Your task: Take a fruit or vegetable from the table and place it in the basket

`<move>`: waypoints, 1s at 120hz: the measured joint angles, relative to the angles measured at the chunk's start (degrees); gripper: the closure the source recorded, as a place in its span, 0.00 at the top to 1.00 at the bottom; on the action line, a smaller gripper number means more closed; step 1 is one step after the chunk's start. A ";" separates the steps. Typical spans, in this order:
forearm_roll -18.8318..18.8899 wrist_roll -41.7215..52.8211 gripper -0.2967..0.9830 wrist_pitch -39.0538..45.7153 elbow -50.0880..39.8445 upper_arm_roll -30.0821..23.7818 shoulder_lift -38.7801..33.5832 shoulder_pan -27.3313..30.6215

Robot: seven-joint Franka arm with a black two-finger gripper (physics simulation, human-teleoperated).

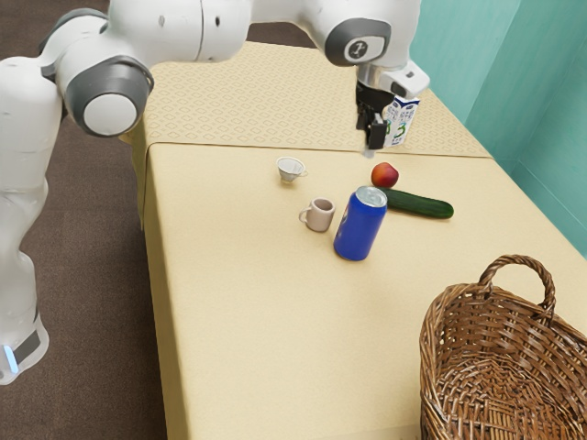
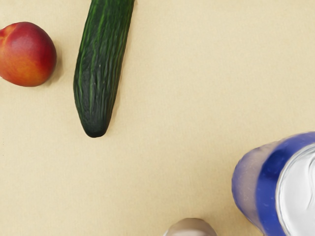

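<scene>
My gripper [image 1: 371,137] hangs above the table, over the area just behind the peach [image 1: 385,175] in the exterior view; how its fingers stand is not discernible. A dark green cucumber [image 1: 420,203] lies beside the peach, with one end behind the blue can. From above, the wrist view has the red-orange peach [image 2: 28,54] and the cucumber [image 2: 102,69] lying apart on the cloth. The brown wicker basket [image 1: 429,357] stands at the exterior view's lower right.
A blue can [image 1: 359,225] stands close to the cucumber, with a pinkish mug [image 1: 319,214] beside it. A small white cup [image 1: 291,169] is farther back. Behind the gripper stands a white carton [image 1: 401,121]. The basket's handle [image 1: 519,260] arches above its rim.
</scene>
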 joint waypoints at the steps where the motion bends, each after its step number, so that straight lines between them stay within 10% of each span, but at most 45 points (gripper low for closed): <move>1: -0.03 0.05 0.75 0.50 -0.10 0.01 0.02 0.07; 13: -0.31 0.56 0.75 5.19 -0.34 -3.00 0.01 3.28; 29: 0.48 1.70 0.75 7.37 -2.72 -47.65 -1.94 46.04; 39: 2.49 2.31 0.75 7.79 -4.17 -57.60 -2.16 55.90; 74: 12.20 3.85 0.75 21.57 -4.59 -53.58 7.73 52.96; 120: 14.10 5.02 0.75 41.38 -4.53 -53.41 17.10 53.27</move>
